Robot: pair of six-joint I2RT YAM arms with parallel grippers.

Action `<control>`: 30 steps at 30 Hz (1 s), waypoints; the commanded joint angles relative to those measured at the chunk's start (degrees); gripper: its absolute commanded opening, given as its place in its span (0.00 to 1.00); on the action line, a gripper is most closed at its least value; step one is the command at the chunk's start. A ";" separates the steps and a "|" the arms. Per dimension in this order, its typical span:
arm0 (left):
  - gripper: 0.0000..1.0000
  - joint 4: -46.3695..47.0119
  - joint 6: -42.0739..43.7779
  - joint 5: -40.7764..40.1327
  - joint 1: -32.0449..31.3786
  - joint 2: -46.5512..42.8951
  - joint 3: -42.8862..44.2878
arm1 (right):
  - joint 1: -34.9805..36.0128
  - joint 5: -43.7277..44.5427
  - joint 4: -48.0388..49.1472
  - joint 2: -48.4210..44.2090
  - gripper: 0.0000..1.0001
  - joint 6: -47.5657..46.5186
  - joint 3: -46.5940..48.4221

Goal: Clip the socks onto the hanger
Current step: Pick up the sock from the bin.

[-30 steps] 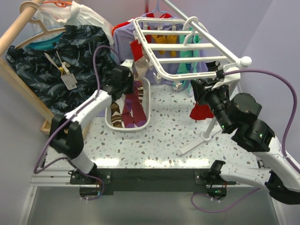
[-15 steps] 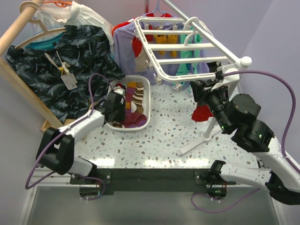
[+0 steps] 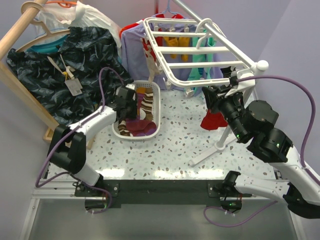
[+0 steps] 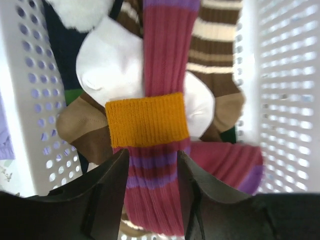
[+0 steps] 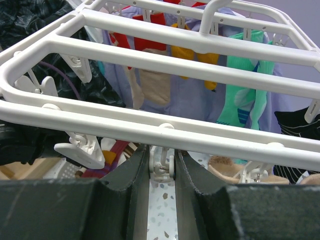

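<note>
Down inside the basket (image 4: 285,100), the left jaws are closing on a maroon sock (image 4: 162,60). It runs straight between them, its orange band just past their tips, so I judge it about to be gripped for lifting out. Up and right of the basket, the right jaws pinch a clip (image 5: 161,167) under the hanger (image 5: 165,131), likely to spread it for that sock.

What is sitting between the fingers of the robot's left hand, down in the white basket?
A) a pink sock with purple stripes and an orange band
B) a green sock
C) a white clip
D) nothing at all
A: in the left wrist view, the pink sock with purple stripes and an orange band runs between the left gripper fingers, inside the basket.
</note>
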 commanded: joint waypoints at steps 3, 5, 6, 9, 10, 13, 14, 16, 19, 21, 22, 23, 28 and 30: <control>0.40 2.70 0.16 -1.78 1.18 5.04 2.14 | 0.21 -0.25 0.57 0.06 0.08 0.12 -0.32; 0.32 2.96 -0.01 -1.43 1.18 5.84 1.88 | 0.21 -0.16 0.66 -0.11 0.08 0.12 -0.40; 0.28 3.14 -0.01 -1.26 1.18 5.84 1.79 | 0.21 -0.16 0.57 -0.11 0.08 0.12 -0.49; 0.13 3.67 0.07 -1.95 1.09 3.91 0.82 | 0.30 -0.16 0.40 0.06 0.08 0.38 -0.93; 0.08 3.67 0.16 -2.91 1.09 2.17 0.38 | 0.21 -0.16 0.48 0.15 0.08 0.38 -1.11; 0.00 3.75 0.60 -4.15 1.00 -2.13 -0.32 | 0.21 -0.25 0.74 0.24 0.08 0.56 -1.37; 0.00 3.84 0.69 -4.24 1.09 -3.20 -0.58 | 0.21 -0.25 0.75 0.33 0.08 0.64 -1.37; 0.00 4.11 0.78 -4.33 1.09 -6.36 -1.20 | 0.21 -0.43 1.01 0.33 0.08 0.73 -1.37; 0.00 3.85 0.95 -3.81 1.18 -10.05 -1.11 | 0.21 -0.69 1.01 0.50 0.08 0.82 -1.02; 0.00 3.93 1.13 -3.72 1.09 -11.90 -1.03 | 0.21 -0.78 0.75 0.59 0.08 0.82 -0.76; 0.00 3.93 1.39 -2.76 1.09 -13.48 -0.68 | 0.21 -0.87 0.66 0.59 0.08 0.91 -0.49; 0.00 4.19 2.35 -1.70 1.00 -14.19 -0.41 | 0.21 -0.95 0.75 0.59 0.08 1.08 -0.41; 0.00 14.96 6.13 8.99 -1.62 -21.65 -2.52 | 0.21 -2.01 1.54 1.12 0.08 1.61 0.29; 0.00 19.03 6.58 11.83 -3.12 -23.42 -3.66 | 0.21 -2.88 1.63 1.64 0.08 2.05 0.65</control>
